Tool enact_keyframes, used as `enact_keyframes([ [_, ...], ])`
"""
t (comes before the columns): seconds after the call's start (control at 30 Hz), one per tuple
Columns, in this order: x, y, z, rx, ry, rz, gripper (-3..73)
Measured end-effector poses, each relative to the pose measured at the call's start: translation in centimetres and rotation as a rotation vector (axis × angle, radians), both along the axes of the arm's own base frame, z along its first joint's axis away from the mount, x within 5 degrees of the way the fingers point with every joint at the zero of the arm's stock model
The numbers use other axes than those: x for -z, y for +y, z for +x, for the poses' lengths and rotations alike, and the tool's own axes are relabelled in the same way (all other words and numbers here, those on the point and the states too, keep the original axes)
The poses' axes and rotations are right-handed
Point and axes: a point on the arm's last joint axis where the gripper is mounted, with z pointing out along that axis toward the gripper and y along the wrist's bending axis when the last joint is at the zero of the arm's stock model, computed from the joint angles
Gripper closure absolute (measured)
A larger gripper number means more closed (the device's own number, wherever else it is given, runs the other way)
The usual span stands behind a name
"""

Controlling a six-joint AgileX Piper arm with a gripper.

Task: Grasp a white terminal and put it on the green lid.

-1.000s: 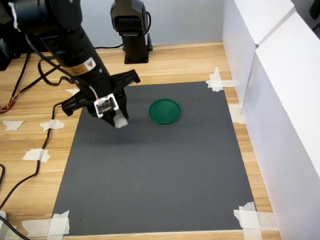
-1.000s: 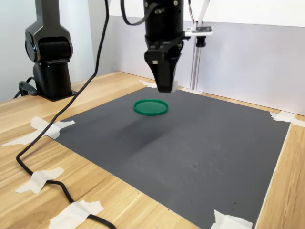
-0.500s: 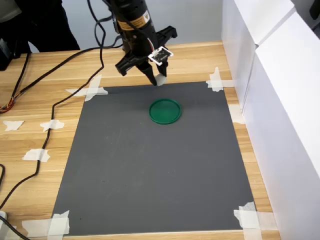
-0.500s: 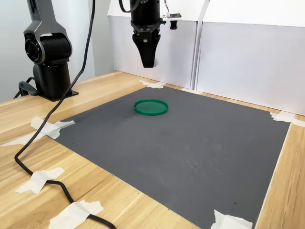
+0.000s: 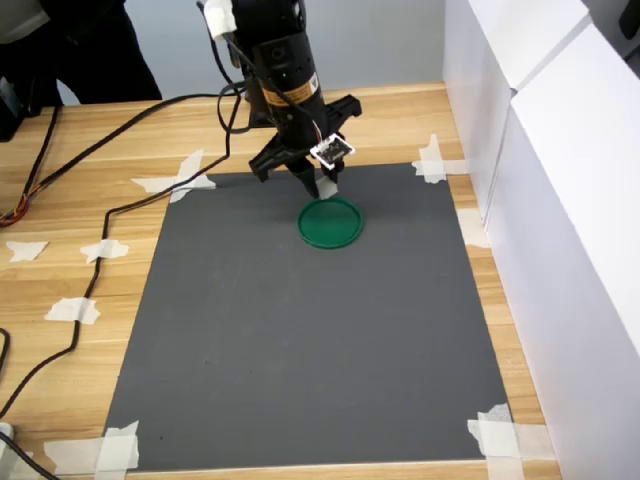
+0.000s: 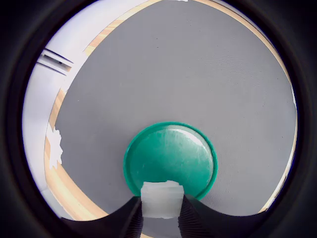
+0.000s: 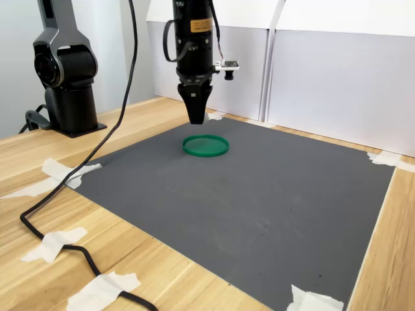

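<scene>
The green lid [image 5: 331, 222] lies flat on the dark mat near its far edge, and also shows in the second exterior view [image 7: 205, 145]. My gripper [image 5: 318, 186] hangs just above the lid's far rim, pointing down, shut on the white terminal [image 5: 326, 187]. In the wrist view the white terminal [image 6: 162, 197] sits clamped between the two dark fingers [image 6: 130, 219], over the near rim of the green lid [image 6: 171, 157]. In the second exterior view the gripper [image 7: 196, 118] hovers a short way above the lid; the terminal is hard to make out there.
A dark grey mat [image 5: 300, 340] is taped to the wooden table. White panels [image 5: 540, 150] wall off the first exterior view's right. A black arm base [image 7: 68, 97] stands at the second exterior view's left. A black cable [image 5: 90, 270] trails over the table. A person in dark clothing [image 5: 90, 50] stands behind.
The gripper, still holding the terminal, moved from the mat's left side to its far edge, then came down and forward to hover at the lid's far rim.
</scene>
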Motion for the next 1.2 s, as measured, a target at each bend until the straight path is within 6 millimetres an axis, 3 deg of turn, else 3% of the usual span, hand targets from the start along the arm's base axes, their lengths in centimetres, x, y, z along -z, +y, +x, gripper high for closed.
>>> enact_keyframes([
  [0.2, 0.9, 0.1, 0.5, 0.003, 0.012, -0.005, 41.2],
  [0.3, 1.0, 0.1, 0.5, 0.003, 0.015, -0.006, 36.6],
  [0.53, 1.0, 0.0, 0.7, 0.032, -0.003, -0.014, 18.2],
  [0.7, 0.4, -0.2, 0.6, 0.058, -0.025, -0.029, 16.8],
  [0.87, -2.3, -0.8, -0.4, 0.083, -0.126, -0.030, 30.3],
  [1.07, -6.0, -2.2, -2.5, 0.189, -0.267, -0.040, 64.4],
  [1.2, -8.0, -4.6, -4.7, 0.345, -0.375, 0.001, 70.0],
])
